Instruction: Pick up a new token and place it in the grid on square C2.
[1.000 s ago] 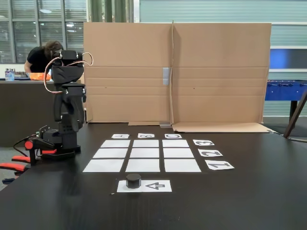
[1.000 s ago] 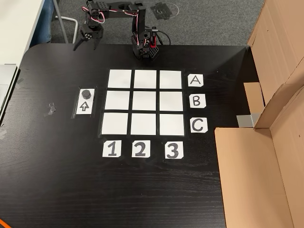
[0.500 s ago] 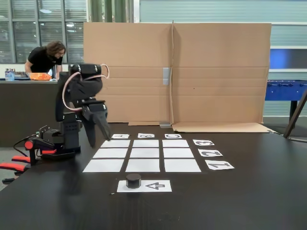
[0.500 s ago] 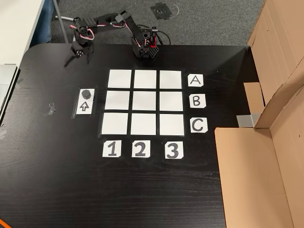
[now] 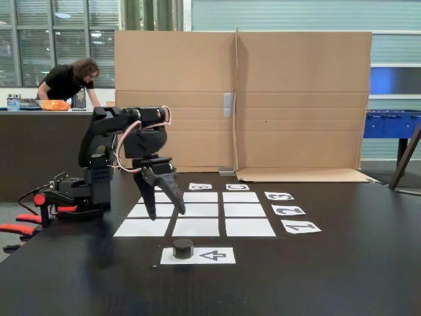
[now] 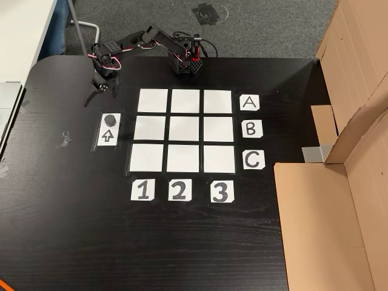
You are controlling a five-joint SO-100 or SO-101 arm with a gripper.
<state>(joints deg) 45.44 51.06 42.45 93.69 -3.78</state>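
Fixed views show the black two-finger pincer (image 6: pixel 99 96) hanging jaws apart, empty, above the black tabletop (image 6: pixel 73 230), near the small black squat cylinder token (image 6: pixel 110 119) on the white arrow-printed sheet (image 6: pixel 108 136). Advice: centre over the token, descend straight, close low.

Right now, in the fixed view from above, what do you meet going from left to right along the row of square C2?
Bare tabletop → square C1 → square C2 → square C3 → C card → cardboard.

Cardboard screen (image 5: pixel 240 99) behind black table (image 5: pixel 342 276); grey carpet (image 6: pixel 267 27).
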